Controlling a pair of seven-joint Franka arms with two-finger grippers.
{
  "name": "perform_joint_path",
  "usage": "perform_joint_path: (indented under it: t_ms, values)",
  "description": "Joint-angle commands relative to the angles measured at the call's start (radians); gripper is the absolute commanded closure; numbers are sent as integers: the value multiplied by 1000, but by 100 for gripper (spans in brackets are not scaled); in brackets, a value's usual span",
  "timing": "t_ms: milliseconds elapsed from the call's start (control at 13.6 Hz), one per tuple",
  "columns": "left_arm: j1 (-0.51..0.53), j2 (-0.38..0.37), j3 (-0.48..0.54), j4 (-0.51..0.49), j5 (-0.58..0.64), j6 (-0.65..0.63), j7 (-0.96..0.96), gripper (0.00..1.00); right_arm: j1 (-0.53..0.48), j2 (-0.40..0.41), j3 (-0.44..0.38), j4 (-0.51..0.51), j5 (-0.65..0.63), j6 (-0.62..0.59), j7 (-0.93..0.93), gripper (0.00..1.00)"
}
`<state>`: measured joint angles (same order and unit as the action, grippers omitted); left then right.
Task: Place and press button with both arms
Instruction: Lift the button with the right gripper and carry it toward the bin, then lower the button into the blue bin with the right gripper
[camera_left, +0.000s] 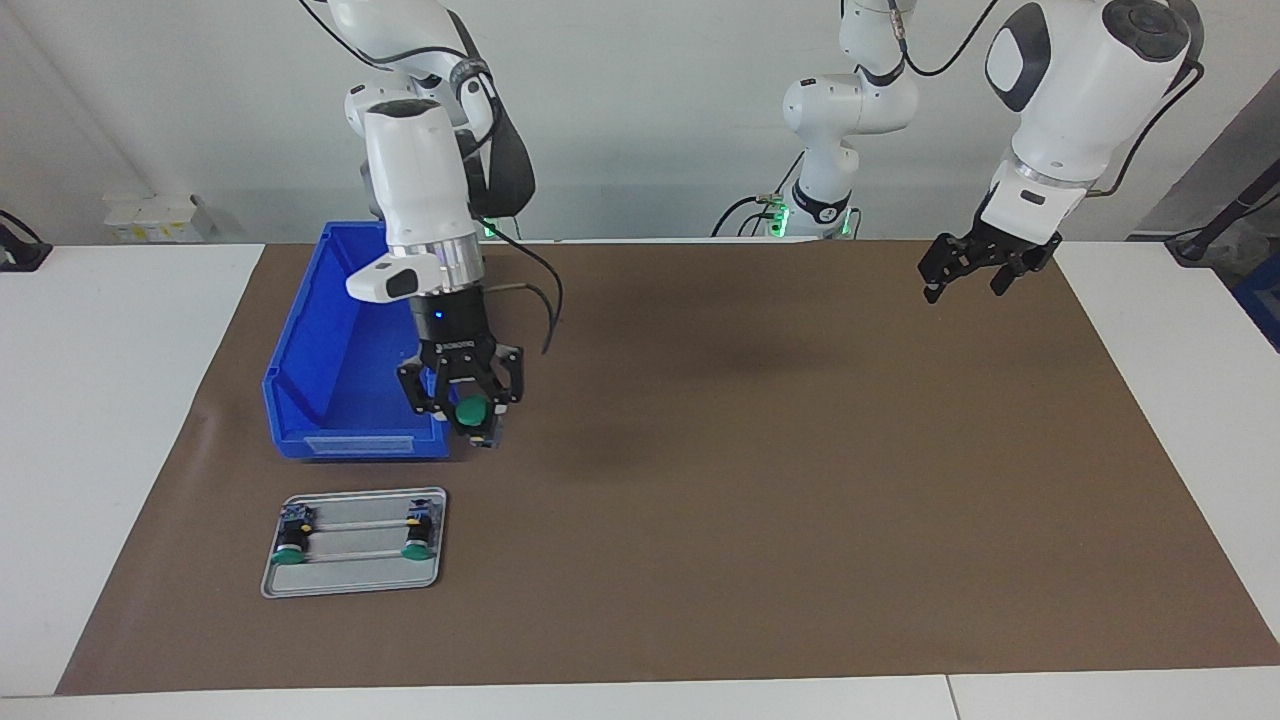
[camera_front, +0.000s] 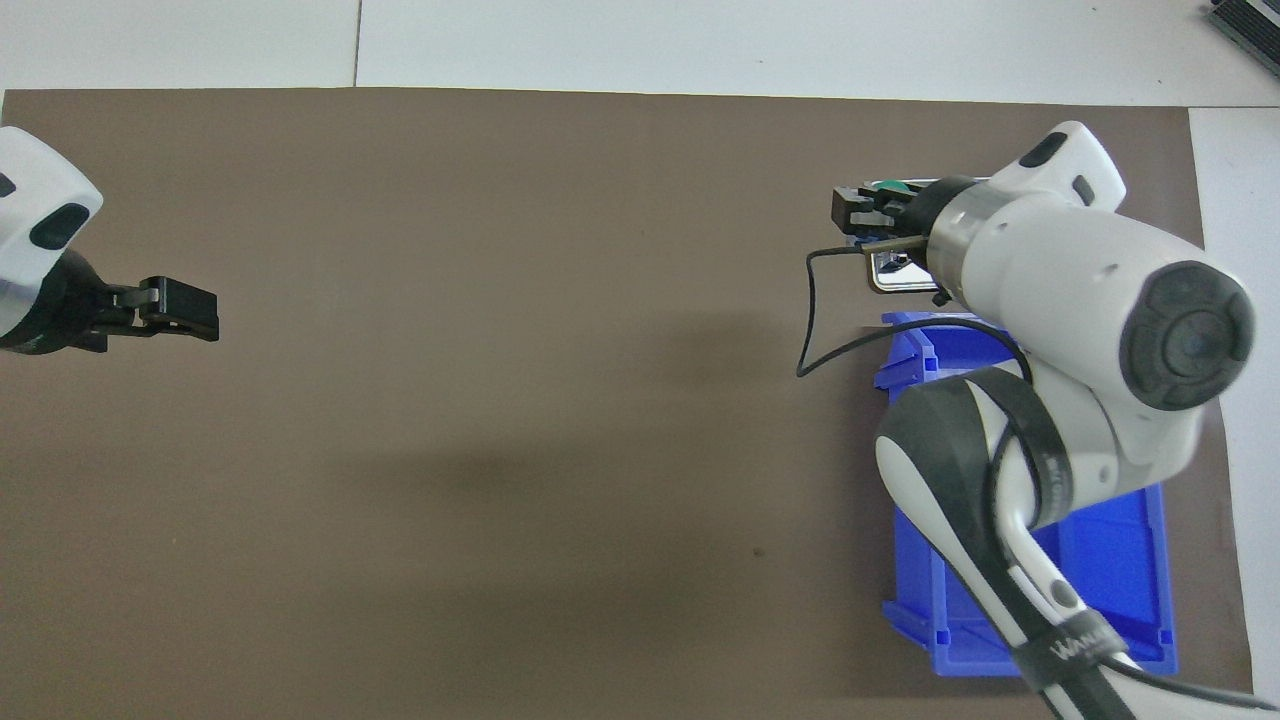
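2 buttons (camera_left: 418, 549) in metal tray (camera_left: 352, 580)

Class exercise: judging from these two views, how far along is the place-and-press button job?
Done: two buttons already sit on the metal tray. In hand: the right gripper holds a third button over the tray's edge. Left: placing and pressing it; the left gripper waits, open.

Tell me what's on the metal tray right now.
Two green-capped buttons lie on the tray, one at each end. Overhead, the right arm covers most of it, so only the facing view shows them.
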<state>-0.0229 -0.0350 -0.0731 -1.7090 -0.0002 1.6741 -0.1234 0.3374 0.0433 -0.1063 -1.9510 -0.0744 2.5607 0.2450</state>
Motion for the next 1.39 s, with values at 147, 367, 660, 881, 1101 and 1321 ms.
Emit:
perform_joint_path:
  t_ms: [147,367,660,881,1101,1321]
  values:
    - [-5,-3,9,-12,-11,42,42,1,-142,-200,8,-254,174,-36,-323,100]
    - [0,4,9,8,-38,36,39,1,-208,-275,7,-385,214,-40,-435,100]
    - [-2,142,10,228,-46,-115,37,2,-316,-319,5,-468,214,-119,-538,100]
    - [0,234,10,381,-47,-197,37,1,-333,-309,5,-509,214,-105,-541,100]
    - [1,213,13,330,-47,-146,42,1,-331,-267,5,-523,229,-56,-530,100]
    - [1,165,13,243,-47,-103,45,1,-317,-209,5,-545,271,30,-526,100]
